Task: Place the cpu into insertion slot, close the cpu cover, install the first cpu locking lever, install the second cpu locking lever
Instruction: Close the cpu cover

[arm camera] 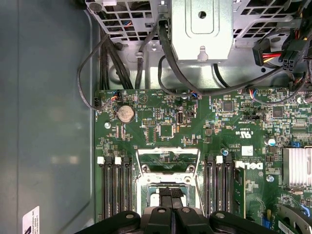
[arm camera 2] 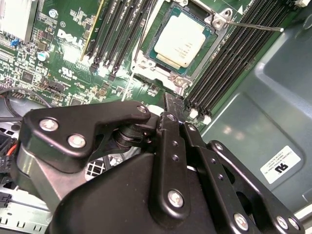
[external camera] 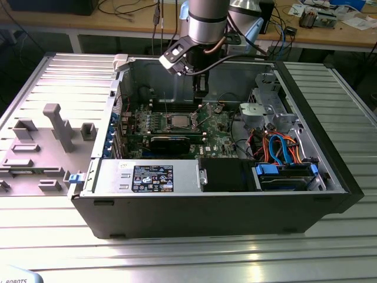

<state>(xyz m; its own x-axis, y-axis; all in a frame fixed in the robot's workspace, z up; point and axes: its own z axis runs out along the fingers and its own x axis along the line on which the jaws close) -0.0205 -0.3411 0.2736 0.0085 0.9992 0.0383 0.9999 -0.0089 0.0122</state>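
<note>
Finds gripper [arm camera: 171, 194] closed, fingers pressed together, nothing visible between them. Places it low inside the open computer case [external camera: 235, 212], hanging from the arm [external camera: 207, 20] right over the insertion slot [arm camera: 146, 187]; cannot tell contact with the slot. Spots the cpu [arm camera 2: 183, 41] seated flat in that slot, silver-grey top up, clear of the fingers in the second wrist view. Notes cpu cover [arm camera: 168, 152] swung open off the slot, hinge edge beside it, cut-out centre showing board underneath; cannot tell its tilt. Marks one thin locking lever [arm camera 2: 253, 25] sticking out from a slot corner across the memory slots [arm camera 2: 229, 63]. Sees those long narrow slots on two opposite sides of the socket, all on the green motherboard [arm camera: 195, 126]. Logs coin cell battery [arm camera: 125, 113] and finned heatsink [arm camera: 297, 165] farther out on the board, black cables [arm camera: 170, 73] running from the metal drive cage [arm camera: 202, 29] to the board edge. Catches a white label sticker [arm camera 2: 280, 163] on the grey case panel near the memory slots in both wrist views. In the exterior view, adds long black expansion card [external camera: 171, 141] between cpu and power supply [external camera: 147, 177], blue and orange cables [external camera: 283, 147] at the exterior view's right inside the case. Sets the case on ribbed metal counter [external camera: 177, 259], grey fixture [external camera: 59, 127] with blocks and posts lying on the counter at the exterior view's left, just beside the case.
</note>
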